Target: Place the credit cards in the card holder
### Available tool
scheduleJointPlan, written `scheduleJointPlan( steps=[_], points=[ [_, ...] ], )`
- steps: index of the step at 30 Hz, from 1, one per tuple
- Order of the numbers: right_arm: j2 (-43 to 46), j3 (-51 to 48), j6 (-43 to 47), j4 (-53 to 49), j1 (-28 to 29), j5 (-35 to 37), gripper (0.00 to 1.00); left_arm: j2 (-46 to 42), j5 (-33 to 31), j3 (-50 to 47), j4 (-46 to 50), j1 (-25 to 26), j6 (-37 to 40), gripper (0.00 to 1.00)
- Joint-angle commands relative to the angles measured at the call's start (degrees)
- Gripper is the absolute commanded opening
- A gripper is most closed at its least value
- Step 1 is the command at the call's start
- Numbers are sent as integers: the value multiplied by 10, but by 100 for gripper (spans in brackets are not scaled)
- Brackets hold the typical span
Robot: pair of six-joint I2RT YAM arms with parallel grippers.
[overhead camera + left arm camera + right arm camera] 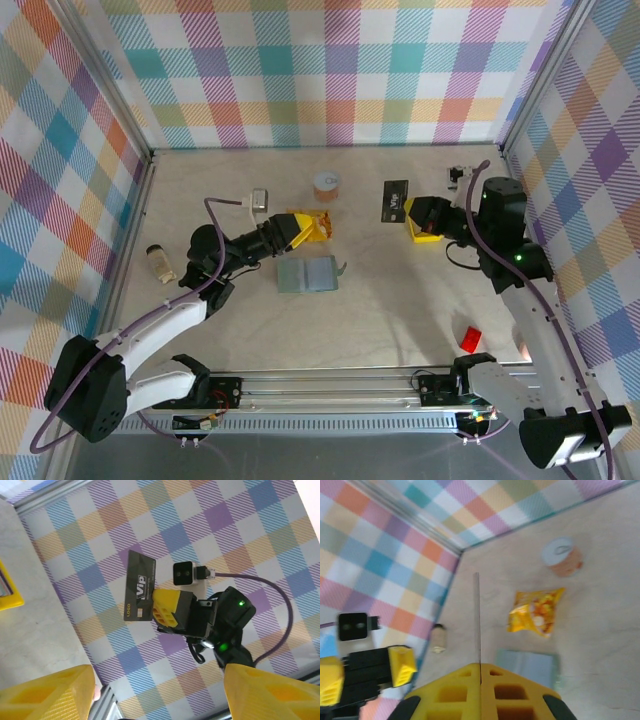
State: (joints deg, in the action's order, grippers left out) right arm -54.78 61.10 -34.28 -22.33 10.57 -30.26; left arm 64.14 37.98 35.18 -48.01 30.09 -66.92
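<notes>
1. Top view:
   - Left tool [297, 230] sits left of centre with its fingers spread and nothing in them.
   - It is just above the wallet [307, 274] in frame. The wallet looks unfolded and lies flat on the desk [400, 300] at centre.
   - Snack packet [322, 224] is right by the left fingertips.
   - Right tool [418, 218] is right of centre, clamped on a dark card [393, 200]. The card is face up, clear of the desk and well apart from the wallet.
   - Can [327, 184] is above centre, a small bottle [158, 260] at left, and a red item [472, 336] at lower right.
2. Left wrist:
   - Its own fingers [47, 695] sit in the bottom corners, wide apart, with an empty gap between them.
   - At mid-frame the right tool [159, 607] pinches the card [140, 586] by its edge. "VIP" is readable on the card, with the plaid wall behind.
   - A yellow tray [7, 592] is on the desk at the left edge.
3. Right wrist:
   - Right tool [480, 669] is at bottom centre, fingers shut on the card [477, 620]. The card shows edge-on as a thin vertical line.
   - Wallet [527, 666] is at lower right on the desk, with the snack packet [535, 611] above it.
   - Can [562, 557] is at upper right, and the bottle [438, 639] is by the wall.
   - Left tool [367, 675] is at lower left, fingers apart and holding nothing.
</notes>
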Motion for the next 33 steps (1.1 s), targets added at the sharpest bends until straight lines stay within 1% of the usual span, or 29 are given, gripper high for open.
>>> scheduleJointPlan(
  steps=[1,5,11,14,23,33],
  points=[
    [13,-18,-86,91,7,-85,0,-2,-12,24,-40,20,-20,70],
    [17,-33,-120,127,22,-101,0,-4,-20,36,-9,42,7,71],
    [18,-55,-154,170,50,-103,0,2,-28,46,4,64,24,67],
    [18,-62,-168,187,61,-103,0,10,-31,50,4,70,26,66],
    [16,-70,-189,217,94,-96,0,21,-40,59,9,87,27,59],
    [0,-71,-191,235,136,-83,0,20,-45,60,12,98,31,51]
  ],
)
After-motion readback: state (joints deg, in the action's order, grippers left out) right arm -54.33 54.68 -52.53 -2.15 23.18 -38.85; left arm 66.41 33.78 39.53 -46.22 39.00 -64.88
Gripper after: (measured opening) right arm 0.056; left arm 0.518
